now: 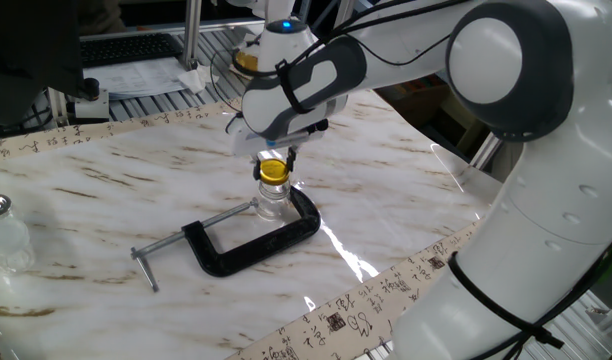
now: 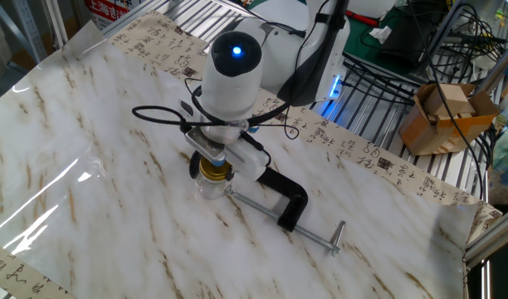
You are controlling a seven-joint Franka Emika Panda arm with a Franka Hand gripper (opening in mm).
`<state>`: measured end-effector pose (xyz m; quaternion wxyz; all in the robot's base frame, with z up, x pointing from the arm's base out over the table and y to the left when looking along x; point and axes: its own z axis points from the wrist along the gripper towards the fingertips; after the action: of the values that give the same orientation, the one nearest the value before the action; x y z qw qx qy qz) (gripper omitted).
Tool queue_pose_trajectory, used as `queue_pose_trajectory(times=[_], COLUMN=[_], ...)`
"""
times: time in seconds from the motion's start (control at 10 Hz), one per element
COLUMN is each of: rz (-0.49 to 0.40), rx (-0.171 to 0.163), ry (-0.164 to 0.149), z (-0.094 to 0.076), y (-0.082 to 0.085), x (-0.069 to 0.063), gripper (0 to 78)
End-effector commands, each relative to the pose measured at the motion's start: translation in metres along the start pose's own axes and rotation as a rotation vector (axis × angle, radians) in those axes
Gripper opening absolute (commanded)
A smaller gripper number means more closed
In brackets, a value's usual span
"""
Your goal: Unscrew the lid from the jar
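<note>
The yellow lid (image 1: 273, 170) sits between my gripper's (image 1: 273, 166) fingers, and the gripper is shut on it. The lid is directly over the small clear glass jar (image 1: 271, 207) and looks slightly raised above the jar's mouth. I cannot tell whether the two still touch. The jar stands upright on the marble table, held in the jaws of a black C-clamp (image 1: 261, 243). In the other fixed view, the lid (image 2: 213, 169) shows under the gripper (image 2: 212, 164), with the jar (image 2: 207, 188) below it. The fingers show there too.
The C-clamp's screw handle (image 1: 146, 265) points toward the table's front left; it also shows in the other fixed view (image 2: 280, 199). A larger glass vessel with a silver top (image 1: 0, 233) stands at the left edge. A cardboard box (image 2: 441, 116) sits off the table.
</note>
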<state>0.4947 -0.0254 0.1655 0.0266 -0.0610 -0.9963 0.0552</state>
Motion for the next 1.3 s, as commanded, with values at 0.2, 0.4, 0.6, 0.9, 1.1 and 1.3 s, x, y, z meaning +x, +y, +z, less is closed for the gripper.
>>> queue_pose_trajectory(times=[0.2,0.4,0.6,0.9,1.1,1.3], rz=[0.362,0.476,0.468,0.455,0.448,0.398], rx=[-0.084,-0.088,-0.09,-0.086,-0.085,-0.079], ry=[0.027,0.034,0.026,0.011,0.004,-0.001], z=[-0.016,-0.022,-0.017,-0.002,0.004,0.012], y=[0.018,0.025,0.028,0.046,0.05,0.053], x=[-0.005,-0.019,-0.031,-0.035,-0.038,-0.048], gripper=[1.1,1.1,1.1,1.1,1.1,1.1])
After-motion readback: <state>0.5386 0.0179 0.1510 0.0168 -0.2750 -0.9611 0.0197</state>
